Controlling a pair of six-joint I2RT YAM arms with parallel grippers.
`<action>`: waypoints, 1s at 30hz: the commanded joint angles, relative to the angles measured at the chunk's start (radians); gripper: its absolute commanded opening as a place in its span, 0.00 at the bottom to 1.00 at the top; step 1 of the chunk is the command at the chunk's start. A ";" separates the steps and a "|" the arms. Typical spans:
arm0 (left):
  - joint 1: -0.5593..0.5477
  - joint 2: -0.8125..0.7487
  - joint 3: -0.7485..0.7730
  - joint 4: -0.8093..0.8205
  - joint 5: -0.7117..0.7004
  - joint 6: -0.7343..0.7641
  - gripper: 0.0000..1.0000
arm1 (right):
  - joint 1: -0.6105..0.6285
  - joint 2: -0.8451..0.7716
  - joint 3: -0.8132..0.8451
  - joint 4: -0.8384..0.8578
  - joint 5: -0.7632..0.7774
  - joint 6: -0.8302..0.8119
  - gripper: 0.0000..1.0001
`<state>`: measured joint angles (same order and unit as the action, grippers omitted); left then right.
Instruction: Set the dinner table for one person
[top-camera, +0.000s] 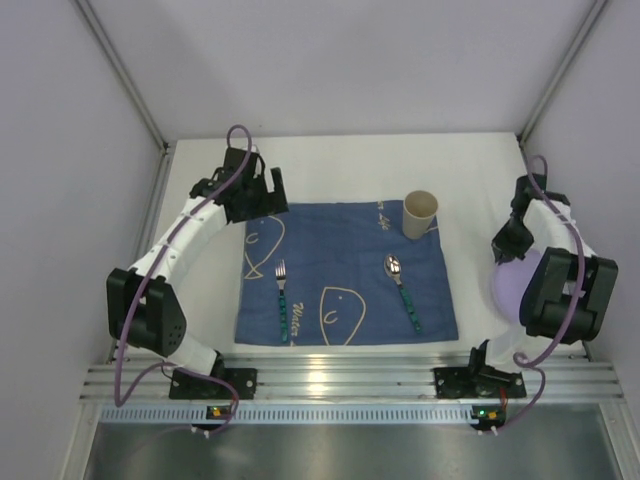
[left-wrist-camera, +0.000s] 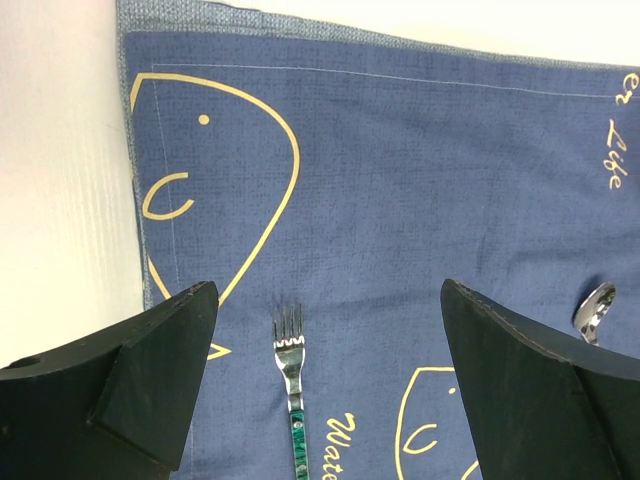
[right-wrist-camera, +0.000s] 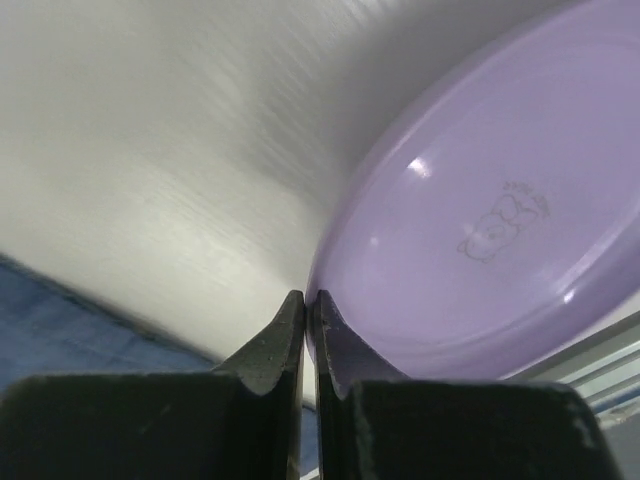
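The dinner table (top-camera: 470, 165) fills mid-frame beneath both arms; we see the left gripper (top-camera: 262, 190) spread wide and empty over the upper left corner of the blue cloth (top-camera: 340, 255); the right gripper (right-wrist-camera: 308, 300) pinches the purple plate (right-wrist-camera: 480, 220) by its rim, at right.

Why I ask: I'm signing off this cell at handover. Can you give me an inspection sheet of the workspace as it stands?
Surface: white dinner table with a blue cloth spread at its centre.
Job's things: fork on the cloth's left, spoon on its right, cup upright at its far right corner; purple plate off the cloth, to the right.
Clutter: nothing seen.
Grippers: left gripper open above the cloth's far left part; right gripper apparently shut on the plate's rim.
Cables: purple cables run along both arms, apart from the tableware.
Surroundings: plain walls on three sides; silver rail at the near edge.
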<state>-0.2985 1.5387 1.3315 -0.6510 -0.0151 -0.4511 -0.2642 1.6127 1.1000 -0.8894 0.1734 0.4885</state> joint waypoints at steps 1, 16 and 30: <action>0.004 -0.022 0.052 0.011 0.009 -0.017 0.98 | 0.023 -0.126 0.171 -0.025 -0.006 -0.010 0.00; 0.004 -0.270 0.028 -0.196 -0.111 -0.069 0.98 | 0.951 -0.157 0.687 -0.282 0.452 0.114 0.00; 0.004 -0.578 -0.006 -0.452 -0.233 -0.113 0.98 | 1.488 0.217 0.804 -0.172 0.301 0.093 0.00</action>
<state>-0.2985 1.0142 1.3243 -1.0088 -0.2028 -0.5373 1.2236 1.8038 1.9182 -1.1217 0.5289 0.5945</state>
